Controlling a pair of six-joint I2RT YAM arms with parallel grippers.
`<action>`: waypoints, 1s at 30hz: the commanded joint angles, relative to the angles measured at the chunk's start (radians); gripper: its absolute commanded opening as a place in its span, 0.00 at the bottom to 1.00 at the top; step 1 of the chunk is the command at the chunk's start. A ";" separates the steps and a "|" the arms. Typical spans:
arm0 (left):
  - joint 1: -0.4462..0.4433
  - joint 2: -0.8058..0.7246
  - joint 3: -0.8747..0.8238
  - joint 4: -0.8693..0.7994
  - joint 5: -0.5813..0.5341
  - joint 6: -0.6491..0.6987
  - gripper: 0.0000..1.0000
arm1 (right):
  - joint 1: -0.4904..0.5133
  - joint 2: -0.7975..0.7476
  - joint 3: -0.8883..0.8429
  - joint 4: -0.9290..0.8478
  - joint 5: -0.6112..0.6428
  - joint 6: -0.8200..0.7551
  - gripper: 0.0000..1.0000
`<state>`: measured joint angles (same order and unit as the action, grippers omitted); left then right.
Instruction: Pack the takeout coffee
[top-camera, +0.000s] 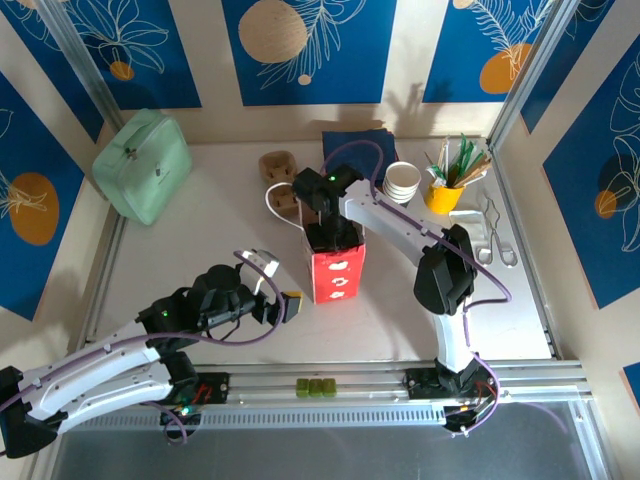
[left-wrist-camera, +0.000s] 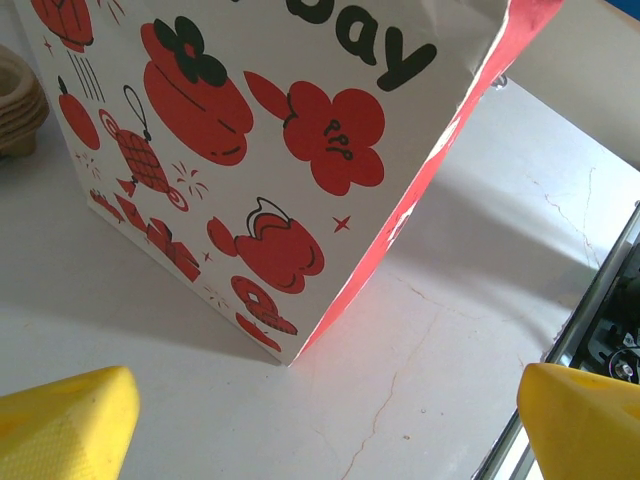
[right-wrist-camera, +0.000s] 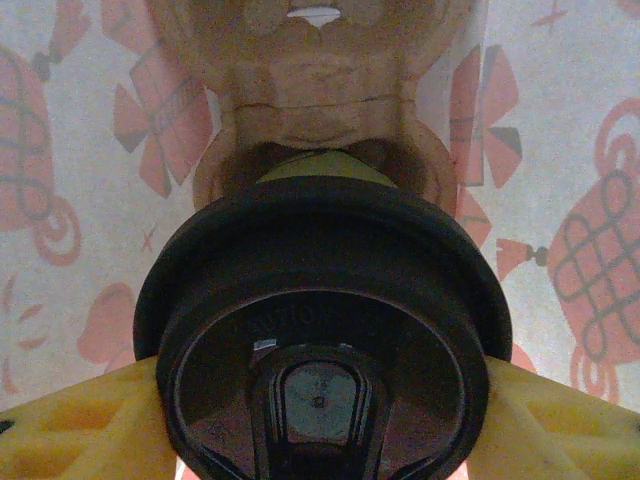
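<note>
takeout coffee (right-wrist-camera: 320, 300): round black lid (right-wrist-camera: 322, 262) (green cup (right-wrist-camera: 320, 166) beneath)

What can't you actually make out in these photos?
Coffee cup sides, right wrist view: its black lid covers all but a green sliver.
Whether it sits in the cardboard tray: same view, the lid hides the bottom.
Inside of the bag, top view: the right arm blocks the opening.
Bag lettering, left wrist view: cut off by the top edge.
</note>
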<state>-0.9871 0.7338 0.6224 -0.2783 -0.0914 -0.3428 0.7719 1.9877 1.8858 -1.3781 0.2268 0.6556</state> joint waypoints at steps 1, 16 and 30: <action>-0.007 -0.017 -0.003 -0.010 -0.016 -0.016 0.97 | -0.002 0.013 -0.014 -0.006 -0.027 0.009 0.63; -0.007 -0.028 -0.007 -0.013 -0.020 -0.018 0.97 | -0.003 0.016 -0.034 0.010 -0.030 0.009 0.63; -0.007 -0.038 0.000 -0.029 -0.025 -0.019 0.97 | -0.003 0.020 -0.046 0.024 -0.038 0.006 0.63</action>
<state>-0.9871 0.7166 0.6197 -0.2882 -0.0994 -0.3508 0.7708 1.9881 1.8542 -1.3502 0.2203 0.6556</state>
